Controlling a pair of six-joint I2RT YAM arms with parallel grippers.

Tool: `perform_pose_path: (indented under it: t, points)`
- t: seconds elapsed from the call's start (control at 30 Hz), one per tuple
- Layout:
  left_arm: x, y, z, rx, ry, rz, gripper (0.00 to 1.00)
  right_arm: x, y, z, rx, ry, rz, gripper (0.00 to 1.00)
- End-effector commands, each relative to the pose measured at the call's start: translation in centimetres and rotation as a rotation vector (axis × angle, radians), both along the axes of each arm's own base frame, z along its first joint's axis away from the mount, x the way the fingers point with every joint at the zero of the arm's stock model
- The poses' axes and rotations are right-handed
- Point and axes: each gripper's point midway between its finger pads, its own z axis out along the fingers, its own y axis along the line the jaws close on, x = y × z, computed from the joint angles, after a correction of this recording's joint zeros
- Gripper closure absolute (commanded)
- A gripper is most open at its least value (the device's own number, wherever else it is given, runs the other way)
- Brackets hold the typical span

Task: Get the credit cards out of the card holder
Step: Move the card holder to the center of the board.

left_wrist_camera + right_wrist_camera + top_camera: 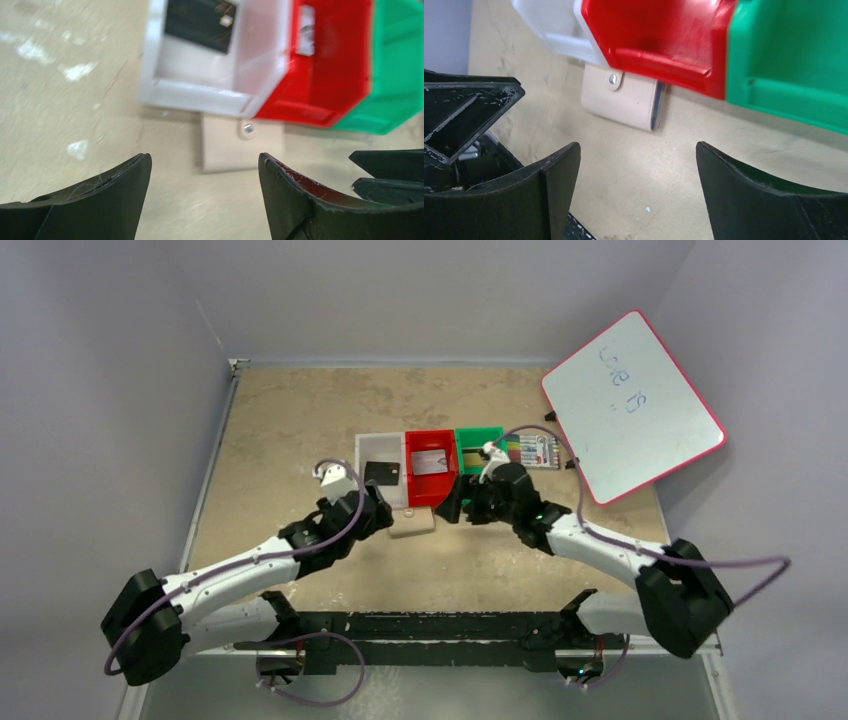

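Note:
The card holder [412, 522] is a small tan wallet lying flat and folded shut on the table, against the front of the white and red bins. Its snap [247, 129] faces up, and the right wrist view shows the card holder [621, 97] with a blue edge at its open side. My left gripper [388, 510] hovers just left of it and is open and empty [205, 165]. My right gripper [447, 506] is just right of it, open and empty [638, 150]. A black card [382, 473] lies in the white bin and a pale card [430, 462] in the red bin.
White bin [372, 445], red bin [414, 490] and green bin [485, 435] stand in a row behind the holder. A striped marker pack [535, 450] lies to their right. A red-framed whiteboard [632, 405] leans at the back right. The two grippers are close together.

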Motion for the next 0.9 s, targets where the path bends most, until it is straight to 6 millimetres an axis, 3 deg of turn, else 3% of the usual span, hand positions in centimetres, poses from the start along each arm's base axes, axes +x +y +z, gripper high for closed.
perform_pose_path:
  t: [0.0,0.2,0.5,0.67,0.87]
  points:
    - [-0.6,1.0,-1.2,-0.099,-0.043,0.05,0.22,0.8,3.5,-0.2,0.025,0.008,0.0,0.13]
    - [-0.6,0.6,-3.8,-0.067,-0.015,0.026,0.19,1.3,6.2,-1.7,-0.004,0.032,0.016,0.14]
    - [0.8,-4.9,-5.4,-0.12,0.031,-0.12,0.23,2.6,7.0,-2.8,-0.063,0.02,-0.031,0.21]
    - [0.5,-6.2,-6.9,-0.156,0.072,-0.151,0.35,2.1,8.2,-3.9,-0.042,0.059,0.025,0.28]
    - [-0.9,-5.3,-8.1,-0.177,0.106,-0.145,0.55,1.0,8.8,-4.3,0.002,0.078,0.074,0.51]
